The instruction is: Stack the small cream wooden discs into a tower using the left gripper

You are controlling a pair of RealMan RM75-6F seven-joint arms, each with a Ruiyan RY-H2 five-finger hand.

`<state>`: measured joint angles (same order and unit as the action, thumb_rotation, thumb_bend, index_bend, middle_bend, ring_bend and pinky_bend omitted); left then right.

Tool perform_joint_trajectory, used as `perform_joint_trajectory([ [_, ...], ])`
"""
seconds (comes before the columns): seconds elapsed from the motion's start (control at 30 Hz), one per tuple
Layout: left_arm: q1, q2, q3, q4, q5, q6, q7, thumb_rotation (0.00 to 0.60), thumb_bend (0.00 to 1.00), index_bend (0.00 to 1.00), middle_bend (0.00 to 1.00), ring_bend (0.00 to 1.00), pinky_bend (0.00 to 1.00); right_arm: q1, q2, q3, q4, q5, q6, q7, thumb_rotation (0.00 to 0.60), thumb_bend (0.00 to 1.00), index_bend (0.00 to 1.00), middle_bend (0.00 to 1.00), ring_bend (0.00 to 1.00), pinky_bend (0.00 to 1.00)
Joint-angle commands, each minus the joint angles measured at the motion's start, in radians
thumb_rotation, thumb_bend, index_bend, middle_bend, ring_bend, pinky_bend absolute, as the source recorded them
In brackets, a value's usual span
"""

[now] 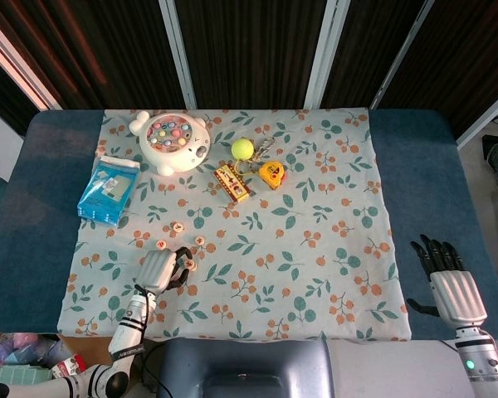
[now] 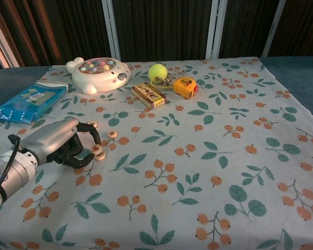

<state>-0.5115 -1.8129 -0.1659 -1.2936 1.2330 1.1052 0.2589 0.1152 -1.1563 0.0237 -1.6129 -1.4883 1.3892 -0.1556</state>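
Cream discs are seen from the head view on the near-left part of the floral cloth (image 1: 315,191): one (image 1: 178,225) lies apart toward the back, one (image 1: 199,240) sits just right of the left hand (image 1: 160,269), and one (image 1: 161,245) lies just behind the hand's knuckles. A further disc (image 1: 190,265) is seen at the curled fingertips, though it cannot be told from this view whether it is gripped. The right hand (image 1: 450,286) is held above the blue worktop (image 1: 432,166) at the far right, with fingers straight and spread and nothing held. A white fishing toy (image 1: 174,143), a blue packet (image 1: 108,191), a tennis ball (image 1: 242,148), a small card box (image 1: 232,182) and a yellow tape measure (image 1: 272,173) are set along the back of the cloth.

From the chest view, the left hand (image 2: 62,146) is shown lying low on the cloth, its dark fingers (image 2: 91,136) curled round, and one disc (image 2: 96,149) is pinched at their tips. Just below it another disc (image 2: 100,155) rests on the cloth. Two more are seen nearby: one (image 2: 112,134) to the right and one (image 2: 93,124) partly hidden behind the fingers. The right hand is not shown in this view.
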Motion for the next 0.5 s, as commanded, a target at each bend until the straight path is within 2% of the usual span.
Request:
perform_joint_trajectory([
  [0.03, -0.001, -0.001, 0.001, 0.001, 0.002, 0.001, -0.003, 0.6, 0.43, 0.49, 1.0, 1.0, 1.0, 0.0, -0.001, 0.0, 0.001, 0.001, -0.001, -0.002, 0.6, 0.12, 0.0, 0.0, 0.0, 0.0],
  [0.37, -0.008, 0.0, 0.011, 0.003, 0.004, -0.01, -0.01, 0.6, 0.43, 0.45, 1.0, 1.0, 1.0, 0.002, -0.006, 0.0, 0.0, 0.004, -0.006, -0.011, 0.6, 0.12, 0.0, 0.0, 0.0, 0.0],
  [0.5, -0.011, -0.005, 0.008, 0.014, -0.004, -0.015, -0.009, 0.6, 0.44, 0.4, 1.0, 1.0, 1.0, 0.003, -0.005, -0.001, 0.0, 0.004, -0.008, -0.012, 0.6, 0.12, 0.0, 0.0, 0.0, 0.0],
])
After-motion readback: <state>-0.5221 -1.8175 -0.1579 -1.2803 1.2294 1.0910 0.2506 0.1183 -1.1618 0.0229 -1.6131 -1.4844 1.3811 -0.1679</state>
